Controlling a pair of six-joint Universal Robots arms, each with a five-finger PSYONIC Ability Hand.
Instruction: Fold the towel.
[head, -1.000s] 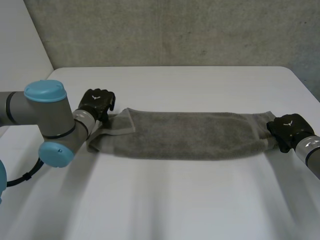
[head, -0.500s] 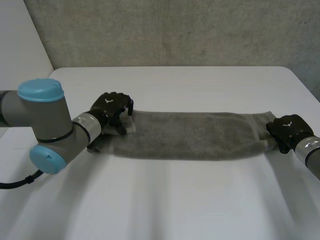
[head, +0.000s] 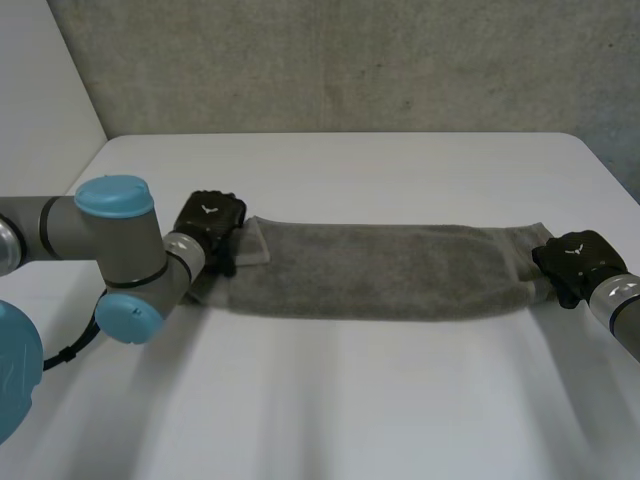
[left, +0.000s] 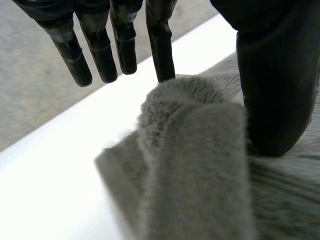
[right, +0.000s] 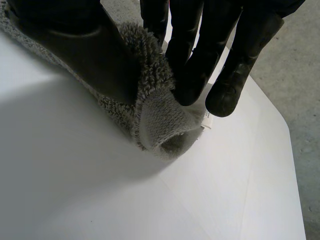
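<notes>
A grey towel (head: 380, 270) lies as a long folded strip across the white table (head: 350, 400). My left hand (head: 210, 222) sits at the strip's left end, beside a small turned-over flap. In the left wrist view its fingers (left: 100, 50) are straight and off the cloth, while the thumb (left: 275, 80) rests on the towel (left: 200, 165) beside a raised fold. My right hand (head: 575, 260) is at the strip's right end. In the right wrist view this hand (right: 200, 50) pinches the rolled edge of the towel (right: 160, 120) between thumb and fingers.
The table's far edge runs below a grey concrete wall (head: 350, 60). Bare table surface lies in front of and behind the towel. My left arm's elbow (head: 120, 250) hangs over the table's left side.
My left hand swung right over the towel's end, then drew back left, and its fingers straightened off the cloth. The right hand stayed where it was, still gripping.
</notes>
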